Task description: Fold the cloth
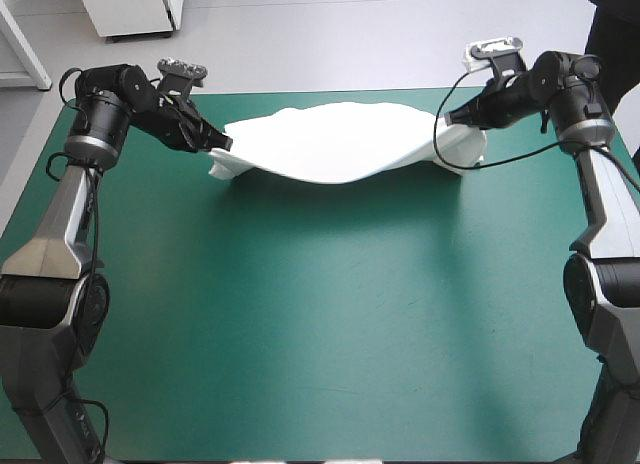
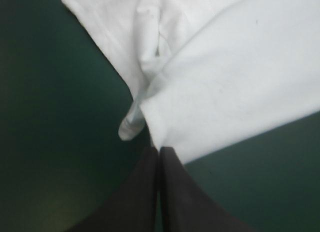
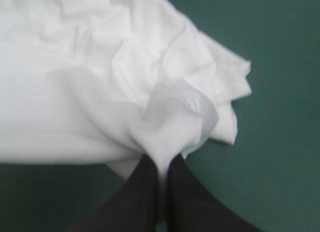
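The white T-shirt (image 1: 335,142) stretches in a sagging band across the far part of the teal-green table, held up at both ends. My left gripper (image 1: 224,142) is shut on its left end; in the left wrist view the cloth (image 2: 225,82) spreads out from the meeting fingers (image 2: 159,153). My right gripper (image 1: 452,117) is shut on the right end, and the fabric (image 3: 100,82) bunches where the fingers (image 3: 160,164) pinch it. A loose sleeve (image 2: 132,127) hangs beside the left gripper.
The teal-green cover (image 1: 330,314) lies bare across the middle and near side of the table. The table's far edge (image 1: 330,92) runs just behind the T-shirt. A white cabinet (image 1: 135,9) stands on the floor beyond it.
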You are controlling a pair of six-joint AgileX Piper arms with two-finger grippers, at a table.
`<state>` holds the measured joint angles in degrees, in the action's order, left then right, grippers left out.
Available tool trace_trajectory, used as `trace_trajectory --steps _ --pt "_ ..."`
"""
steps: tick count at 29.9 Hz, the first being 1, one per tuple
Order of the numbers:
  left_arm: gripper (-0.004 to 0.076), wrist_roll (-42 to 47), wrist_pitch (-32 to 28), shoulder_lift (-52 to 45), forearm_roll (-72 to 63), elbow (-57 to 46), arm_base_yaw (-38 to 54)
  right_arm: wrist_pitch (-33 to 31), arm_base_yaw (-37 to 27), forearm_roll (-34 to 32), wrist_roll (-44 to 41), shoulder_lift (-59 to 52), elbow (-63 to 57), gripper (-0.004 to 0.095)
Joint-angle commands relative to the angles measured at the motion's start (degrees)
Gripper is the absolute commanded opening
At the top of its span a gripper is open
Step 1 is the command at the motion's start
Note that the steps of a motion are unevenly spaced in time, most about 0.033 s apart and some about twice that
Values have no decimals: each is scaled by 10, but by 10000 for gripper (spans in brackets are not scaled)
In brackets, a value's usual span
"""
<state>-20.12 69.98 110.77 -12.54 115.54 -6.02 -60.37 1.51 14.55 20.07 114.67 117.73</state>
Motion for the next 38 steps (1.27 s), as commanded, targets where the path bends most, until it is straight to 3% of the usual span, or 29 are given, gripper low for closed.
trace_trajectory --steps 1,19,29,38 --pt "-22 0 -1 -75 -4 -47 -1 2 -6 2 17 -69 -61 -13" --pt "-22 -1 18 -198 24 -357 -1 -57 -6 -13 28 -216 -379 -13" --pt "-22 2 21 -230 14 -434 -1 -34 -4 -23 27 -263 -518 -13" --pt "-1 18 38 -235 21 -455 -1 -42 -4 -4 23 -272 -530 34"
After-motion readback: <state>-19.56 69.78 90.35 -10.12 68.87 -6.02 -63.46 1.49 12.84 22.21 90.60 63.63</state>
